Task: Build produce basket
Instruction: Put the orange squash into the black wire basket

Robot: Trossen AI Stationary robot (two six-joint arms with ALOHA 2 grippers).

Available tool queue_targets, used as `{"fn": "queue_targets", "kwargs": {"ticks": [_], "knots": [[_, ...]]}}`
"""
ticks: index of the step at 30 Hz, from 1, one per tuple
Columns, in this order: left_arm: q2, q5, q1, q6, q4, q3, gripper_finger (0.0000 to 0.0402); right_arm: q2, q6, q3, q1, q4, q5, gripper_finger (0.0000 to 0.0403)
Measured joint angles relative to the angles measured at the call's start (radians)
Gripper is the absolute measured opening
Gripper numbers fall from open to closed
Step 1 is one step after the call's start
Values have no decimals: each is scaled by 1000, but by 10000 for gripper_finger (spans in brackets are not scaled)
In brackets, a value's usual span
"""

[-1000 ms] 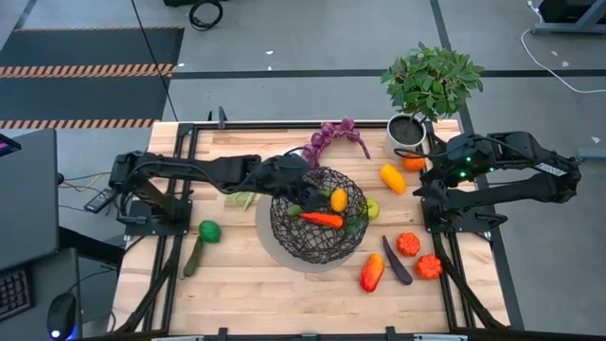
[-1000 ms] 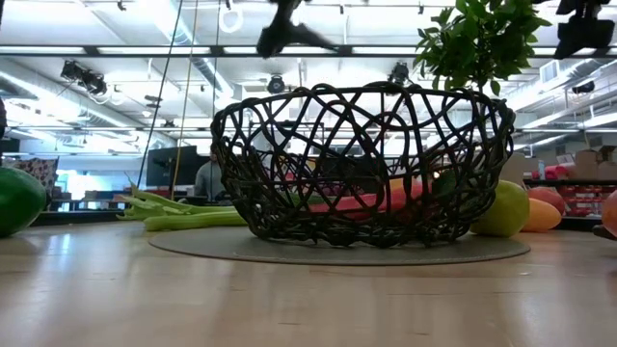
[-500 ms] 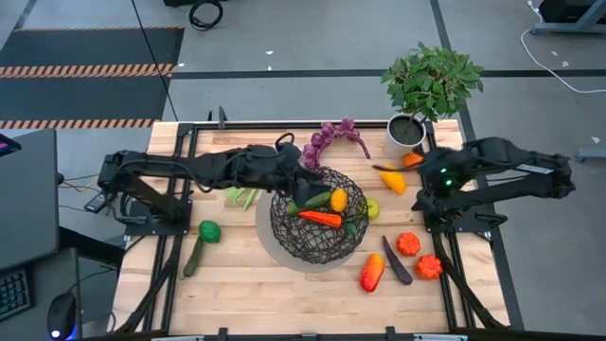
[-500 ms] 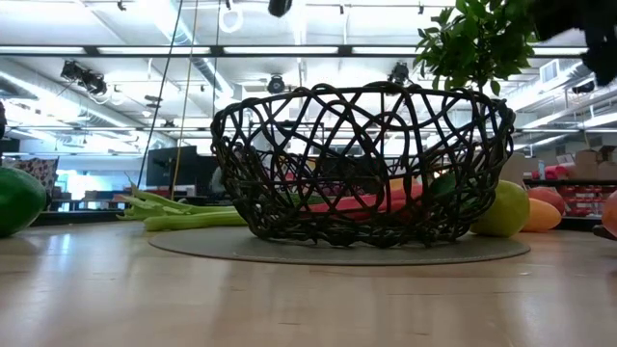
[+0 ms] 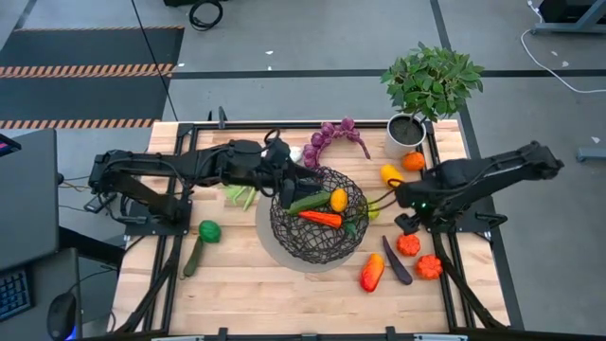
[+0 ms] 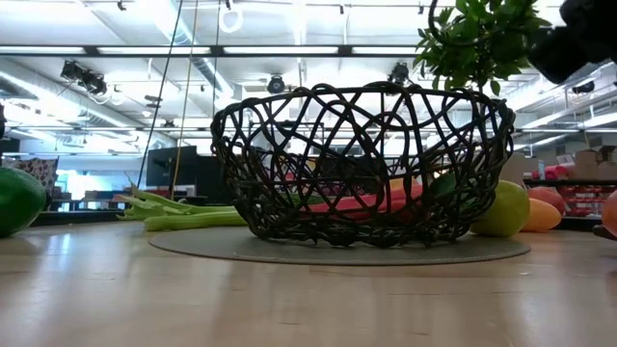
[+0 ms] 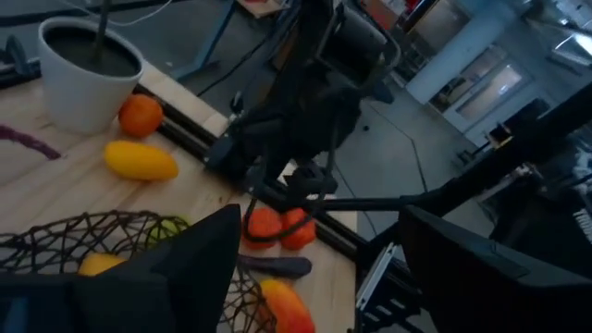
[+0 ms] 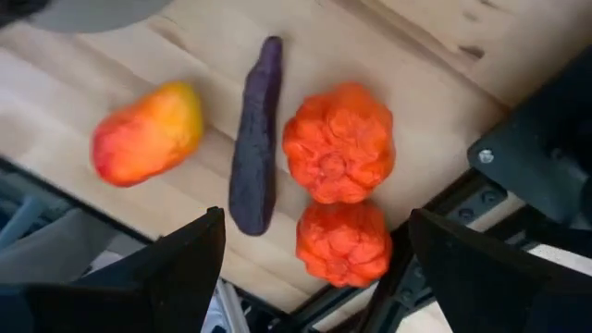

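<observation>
The dark wire basket [image 5: 317, 220] [image 6: 362, 164] stands on its pale round base at mid-table, holding a carrot [image 5: 322, 219], a green cucumber [image 5: 311, 201] and a yellow piece [image 5: 338, 200]. My left gripper [image 5: 299, 177] [image 7: 319, 222] hangs open and empty above the basket's far left rim. My right gripper [image 5: 405, 210] [image 8: 316, 217] points down, open and empty, above two red peppers [image 8: 338, 141] [image 8: 344, 242] and a dark aubergine [image 8: 256, 139] right of the basket. An orange-red pepper [image 8: 146, 132] lies beside them.
A string of purple onions, a white plant pot [image 5: 405, 133], an orange [image 5: 414, 161] and a yellow pepper [image 5: 391, 175] lie at the far side. A leek [image 5: 241, 196], a green pepper [image 5: 208, 230] and another cucumber [image 5: 192, 258] lie left of the basket. A green fruit [image 6: 501, 207] touches its right side.
My left gripper has risen. My right gripper has come down and toward the table's near edge, tipping from near level to pointing down over the red peppers.
</observation>
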Motion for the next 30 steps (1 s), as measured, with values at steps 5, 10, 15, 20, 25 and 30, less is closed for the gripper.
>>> {"fn": "queue_targets", "kwargs": {"ticks": [5,10,15,20,25,30], "knots": [[-6,0,-5,2,-9,-1,297,62,-13,-47,69,126,27,353],[-5,26,-6,-6,-10,-1,297,107,22,-101,91,150,28,382],[-5,26,-6,-9,-16,-1,297,126,56,-160,101,197,27,396],[-5,26,-6,-10,-16,-1,298,125,107,-201,101,284,27,398],[-5,26,-6,-10,-16,-1,298,126,111,-252,102,361,27,398],[-5,26,-6,-34,-16,-1,298,134,111,-305,102,371,-1,399]]}}
